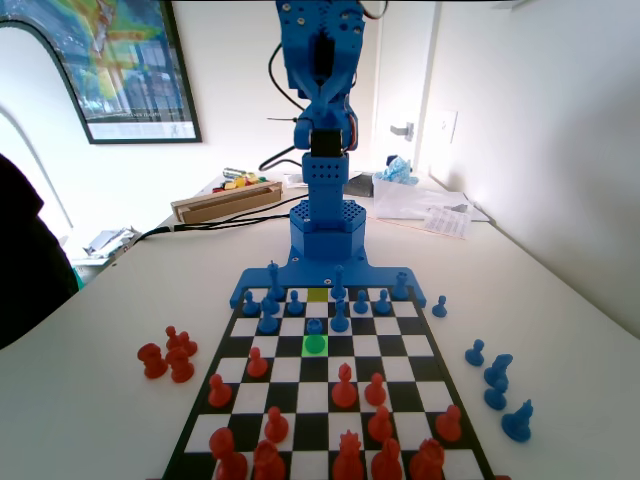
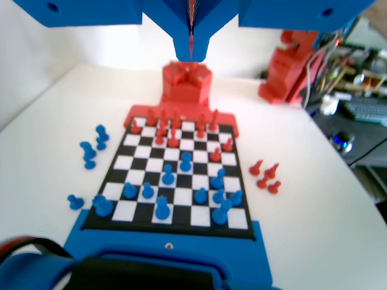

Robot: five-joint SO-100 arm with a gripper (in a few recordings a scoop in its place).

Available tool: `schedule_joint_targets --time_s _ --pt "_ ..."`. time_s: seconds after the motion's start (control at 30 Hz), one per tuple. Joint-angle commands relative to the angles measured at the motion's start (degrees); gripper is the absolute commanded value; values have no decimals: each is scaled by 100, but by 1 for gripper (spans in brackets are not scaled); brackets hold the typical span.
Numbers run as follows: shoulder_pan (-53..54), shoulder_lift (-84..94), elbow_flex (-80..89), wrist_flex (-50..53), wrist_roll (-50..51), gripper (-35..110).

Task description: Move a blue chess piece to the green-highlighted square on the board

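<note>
Jaws pressed together and empty, the gripper [image 2: 191,51] hangs high over the board [image 1: 200,405], so with the blue chess piece [image 1: 314,327] at the green-highlighted square [image 1: 315,345], retreat cleanly.

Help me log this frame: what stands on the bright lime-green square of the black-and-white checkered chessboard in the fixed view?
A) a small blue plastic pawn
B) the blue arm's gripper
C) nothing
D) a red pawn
A: the small blue plastic pawn stands on the bright lime-green square of the checkered chessboard, with the closed gripper raised well above.
</note>
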Motion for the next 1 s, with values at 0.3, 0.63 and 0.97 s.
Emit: schedule_joint_targets --time_s 0.3,0.63,0.97 --pt "-9 510 264 -369 -26 1" --pt "-26 703 290 -448 18 1" --pt "-158 791 299 -483 9 1"
